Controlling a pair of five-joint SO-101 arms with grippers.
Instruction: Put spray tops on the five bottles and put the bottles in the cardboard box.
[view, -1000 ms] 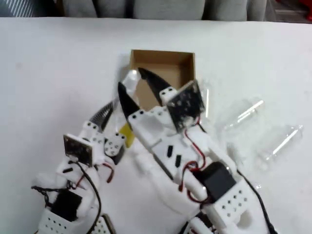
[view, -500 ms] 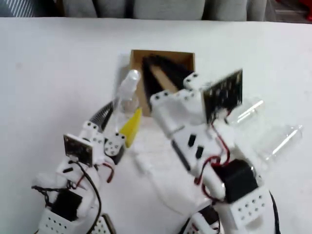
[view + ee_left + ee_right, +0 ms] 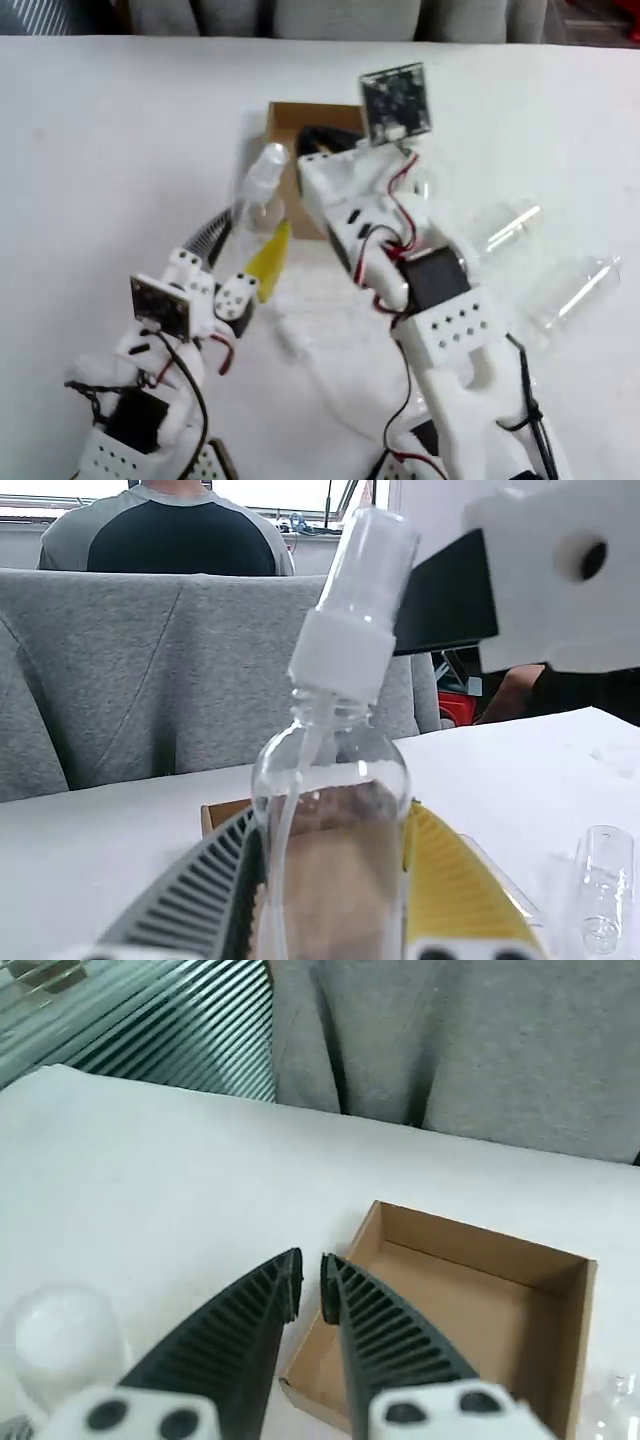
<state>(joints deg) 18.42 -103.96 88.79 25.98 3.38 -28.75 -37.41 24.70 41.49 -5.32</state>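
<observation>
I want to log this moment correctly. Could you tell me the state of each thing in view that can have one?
left pincer: shut on the held bottle
held bottle: spray top fitted
right pincer: almost shut, empty
cardboard box: open, no bottle seen inside
first loose bottle: lying on its side, no spray top
second loose bottle: lying on its side, no spray top

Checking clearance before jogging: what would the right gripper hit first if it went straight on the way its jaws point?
Likely the cardboard box: the right gripper points at one side wall's rim near a corner; depth is unclear, it might reach the floor.
</observation>
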